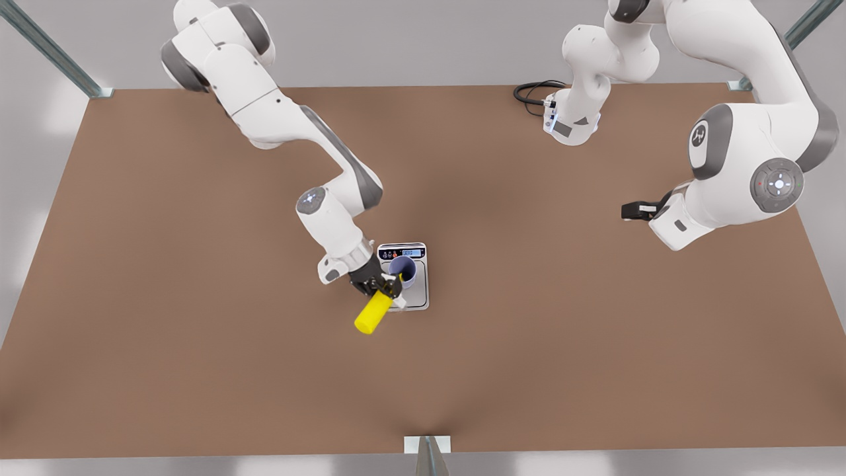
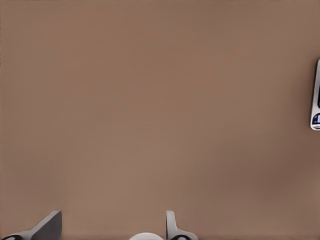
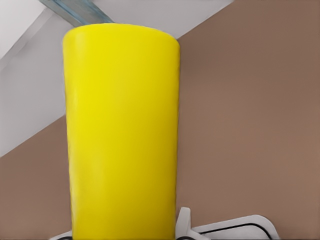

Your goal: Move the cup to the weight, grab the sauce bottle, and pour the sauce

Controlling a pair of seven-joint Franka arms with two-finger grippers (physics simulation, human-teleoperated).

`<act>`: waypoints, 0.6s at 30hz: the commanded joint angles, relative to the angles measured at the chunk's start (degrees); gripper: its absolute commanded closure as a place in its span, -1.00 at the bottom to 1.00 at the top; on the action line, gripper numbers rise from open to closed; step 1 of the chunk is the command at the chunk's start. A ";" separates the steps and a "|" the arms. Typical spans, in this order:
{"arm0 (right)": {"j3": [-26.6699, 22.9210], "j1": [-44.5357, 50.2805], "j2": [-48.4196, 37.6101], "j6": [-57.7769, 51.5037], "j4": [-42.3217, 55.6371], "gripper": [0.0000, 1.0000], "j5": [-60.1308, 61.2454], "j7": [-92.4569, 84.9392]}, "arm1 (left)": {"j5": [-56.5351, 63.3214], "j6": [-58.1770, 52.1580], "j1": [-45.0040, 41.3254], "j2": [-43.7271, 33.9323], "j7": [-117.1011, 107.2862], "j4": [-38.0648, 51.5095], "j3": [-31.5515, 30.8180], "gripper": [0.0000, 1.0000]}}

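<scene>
sauce bottle [image 1: 372, 313] nozzle hidden behind right gripper [image 1: 385, 285]; weight [image 2: 315, 95] cut off at left wrist view's edge.

Brown matte table [image 1: 198, 370], metal frame posts at corners and near edge. Scale [image 1: 416, 299] flat on table near centre, display strip toward far side; cup [image 1: 403, 271] stands on its plate. Black cable [image 1: 532, 91] coiled on far edge beside arm base [image 1: 572, 122]
</scene>
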 commanded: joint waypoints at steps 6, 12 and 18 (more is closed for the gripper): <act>0.18 0.03 -0.79 0.28 -2.45 0.38 -0.02 0.02 | 0.09 0.00 0.00 -0.09 0.00 0.09 -0.08 -1.00; 0.18 0.03 0.17 1.07 -3.24 0.38 -2.74 0.10 | 0.09 -0.17 0.00 -0.27 -0.09 0.18 -0.17 -1.00; 0.45 -2.42 -2.72 -0.07 -2.09 0.38 3.49 -0.07 | 0.10 -0.18 0.00 -0.27 -0.09 0.18 -0.26 -1.00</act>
